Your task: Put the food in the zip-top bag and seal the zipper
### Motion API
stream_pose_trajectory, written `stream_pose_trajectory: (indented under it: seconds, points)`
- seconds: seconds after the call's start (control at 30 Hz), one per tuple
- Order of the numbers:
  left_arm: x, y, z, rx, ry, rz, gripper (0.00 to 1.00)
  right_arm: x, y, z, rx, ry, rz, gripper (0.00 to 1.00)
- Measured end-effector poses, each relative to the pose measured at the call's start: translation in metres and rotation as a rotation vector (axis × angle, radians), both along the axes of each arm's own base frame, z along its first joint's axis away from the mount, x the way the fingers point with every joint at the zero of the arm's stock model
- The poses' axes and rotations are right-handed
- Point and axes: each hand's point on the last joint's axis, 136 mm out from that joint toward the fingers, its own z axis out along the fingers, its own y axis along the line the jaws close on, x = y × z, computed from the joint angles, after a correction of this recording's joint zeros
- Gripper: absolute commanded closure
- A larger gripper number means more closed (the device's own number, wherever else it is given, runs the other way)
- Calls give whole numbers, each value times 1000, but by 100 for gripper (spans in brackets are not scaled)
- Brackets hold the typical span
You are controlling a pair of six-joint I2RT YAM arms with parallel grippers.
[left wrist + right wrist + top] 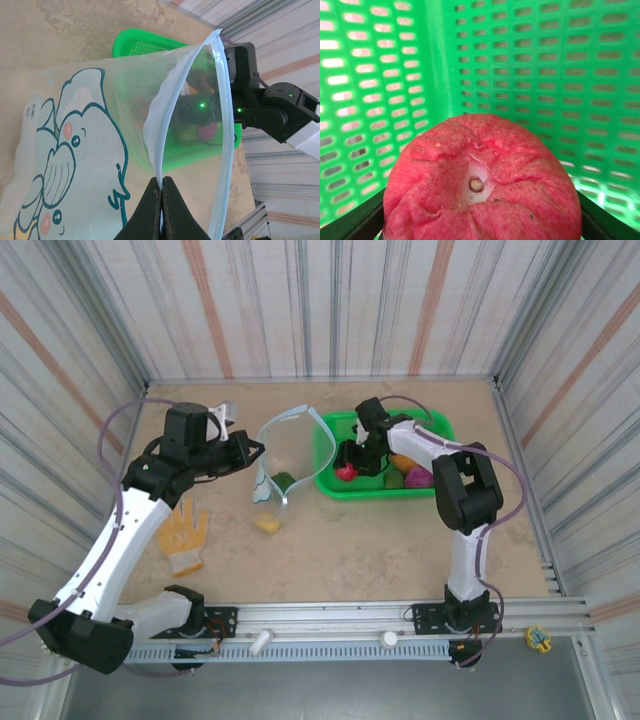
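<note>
Both closed: left end effector [161,192] pinches the zip-top bag [90,130] rim, right end effector [350,462] seemingly grips red food [482,180] in basket [520,60].

Red toy fruit [482,180]: sitting low in the centre and spreading from 8 o'clock round to 4 o'clock, with its ribbed, dimpled top facing the camera and a small pale stem hole showing at its middle.
Right gripper [480,232]: straddling the fruit and gripping it from both sides.
Fingers [350,226]: showing as dark wedges at 7 and 5 o'clock, each lying against the fruit's flank.
Green mesh basket [570,75]: rising behind the fruit, with slotted walls running from 9 through 12 to 3 o'clock and a corner fold standing near 11 o'clock.
Light: glowing brightly through the slots at 9 o'clock.
</note>
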Motion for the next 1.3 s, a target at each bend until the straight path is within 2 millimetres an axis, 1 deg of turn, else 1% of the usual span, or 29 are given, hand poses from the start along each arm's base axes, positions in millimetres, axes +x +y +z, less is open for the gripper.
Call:
stream_pose_trajectory:
  seconds: [0.07,0.13,0.17,0.2,0.27,0.37,0.43,0.5,0.57,0.6,0.67,0.73,0.8,0.87,1.0,1.07,1.17,1.3]
  points:
    - [0,0,0,1,-1,2,100,5,-11,21,14,-41,-26,37]
    - [0,0,0,1,-1,2,100,12,-22,54,41,-113,-51,38]
    - [0,0,0,1,-1,2,100,14,-27,71,52,-150,-61,38]
    - [0,0,0,1,-1,2,100,16,-33,92,61,-194,-72,38]
    - [0,0,0,1,-1,2,100,16,-36,132,79,-275,-75,40]
    - [0,0,0,-1,0,3,100,12,-23,201,129,-425,-32,40]
    - [0,0,0,-1,1,3,100,-1,-7,242,168,-510,15,40]
    - [0,0,0,-2,2,4,100,-17,10,269,200,-563,72,40]
    - [0,0,0,-3,4,5,100,-32,28,286,218,-596,127,40]
    - [0,0,0,-3,4,5,100,-41,38,291,226,-607,161,40]
    - [1,0,-1,-2,7,5,100,-55,55,290,228,-600,218,39]
    - [1,0,-2,-2,9,6,100,-64,69,283,212,-580,266,39]
    - [3,-1,-2,-2,9,6,100,-68,83,269,175,-547,300,38]
    - [4,-1,-4,-1,12,6,100,-67,95,255,138,-517,320,38]
    - [10,-3,-7,-5,21,12,100,-59,112,217,42,-448,346,37]
    - [13,-4,-8,-11,26,17,100,-53,117,202,-4,-424,345,36]
    - [18,-6,-12,-14,40,23,100,-38,123,184,-65,-405,331,35]
    - [27,-10,-16,-23,65,36,100,-19,124,163,-150,-393,301,35]
